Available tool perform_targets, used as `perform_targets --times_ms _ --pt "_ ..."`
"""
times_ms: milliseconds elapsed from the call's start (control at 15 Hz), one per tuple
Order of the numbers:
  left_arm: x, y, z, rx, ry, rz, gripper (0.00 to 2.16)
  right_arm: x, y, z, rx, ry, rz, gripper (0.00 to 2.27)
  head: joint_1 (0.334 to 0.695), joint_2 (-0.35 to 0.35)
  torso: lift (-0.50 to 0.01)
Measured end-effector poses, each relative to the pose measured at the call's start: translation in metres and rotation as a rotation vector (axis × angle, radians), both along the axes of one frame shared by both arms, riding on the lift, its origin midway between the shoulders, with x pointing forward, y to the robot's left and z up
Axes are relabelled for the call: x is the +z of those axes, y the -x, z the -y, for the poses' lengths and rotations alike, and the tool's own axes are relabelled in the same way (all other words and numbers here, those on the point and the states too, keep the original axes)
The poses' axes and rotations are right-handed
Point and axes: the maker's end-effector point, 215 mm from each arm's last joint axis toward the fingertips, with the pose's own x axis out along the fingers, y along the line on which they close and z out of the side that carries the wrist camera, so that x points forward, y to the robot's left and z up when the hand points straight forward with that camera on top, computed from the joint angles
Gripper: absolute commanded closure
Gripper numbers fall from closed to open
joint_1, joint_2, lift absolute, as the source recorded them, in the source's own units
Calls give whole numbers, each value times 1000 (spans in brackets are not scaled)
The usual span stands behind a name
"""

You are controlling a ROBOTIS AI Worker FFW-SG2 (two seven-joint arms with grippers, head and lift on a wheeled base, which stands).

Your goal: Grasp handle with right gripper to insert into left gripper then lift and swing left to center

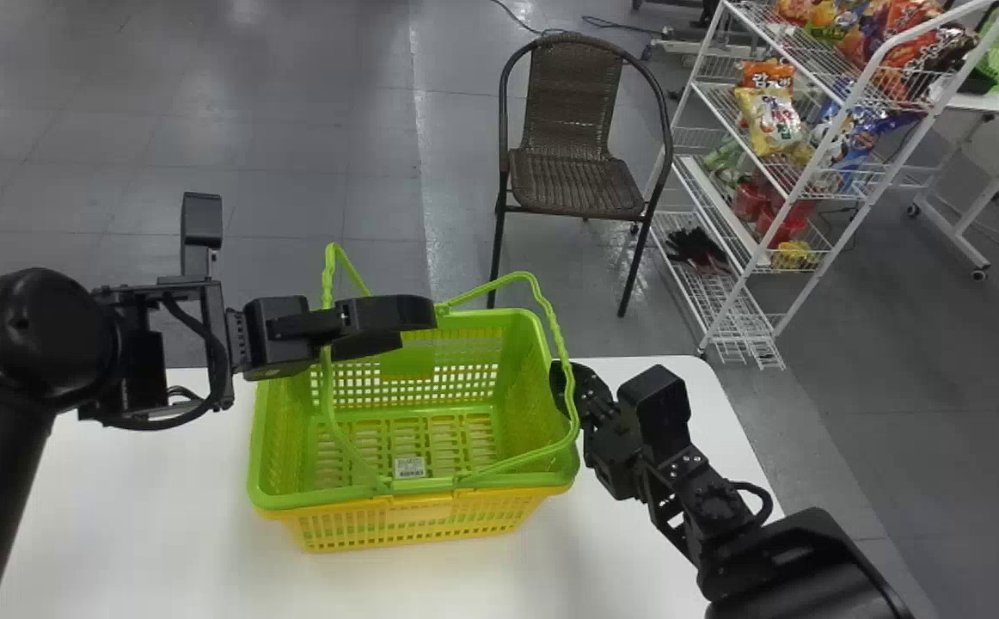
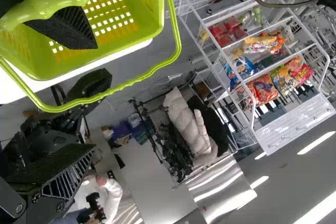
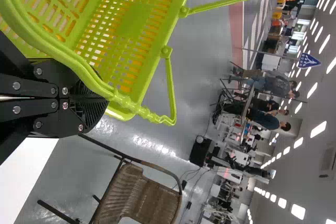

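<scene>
Right hand (image 3: pixel 98 102) looks closed on right handle (image 3: pixel 128 103), over by green basket's (image 1: pixel 413 496) right rim. Left hand (image 1: pixel 409 331) gapes open above left side, fingers pointing right, so we'd want handle coming left.

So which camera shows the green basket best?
The head view: the green basket fits fully in frame, with both handles. The left and right wrist views each show some of its inside and handles, cut off at the edge.

Two nested baskets (image 1: pixel 327 497) below left gripper (image 1: pixel 418 327) and beside right gripper (image 1: pixel 566 387); two handles (image 1: pixel 558 337), one at each. Beyond, one chair (image 1: pixel 577 180), one wire rack (image 1: pixel 727 305); beneath, one table (image 1: pixel 164 516).
</scene>
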Motion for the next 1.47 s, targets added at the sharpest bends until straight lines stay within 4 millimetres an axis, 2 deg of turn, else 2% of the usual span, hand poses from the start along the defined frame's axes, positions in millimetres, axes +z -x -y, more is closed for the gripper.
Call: perform_targets --times_ms 933,1467 --pt "14 -9 17 -22 -7 27 154 5 -3 -45 52 -11 -2 2148 695 -161 0" --pt "14 -7 18 -25 1 23 154 19 -7 -66 65 -25 7 2148 695 -143 0"
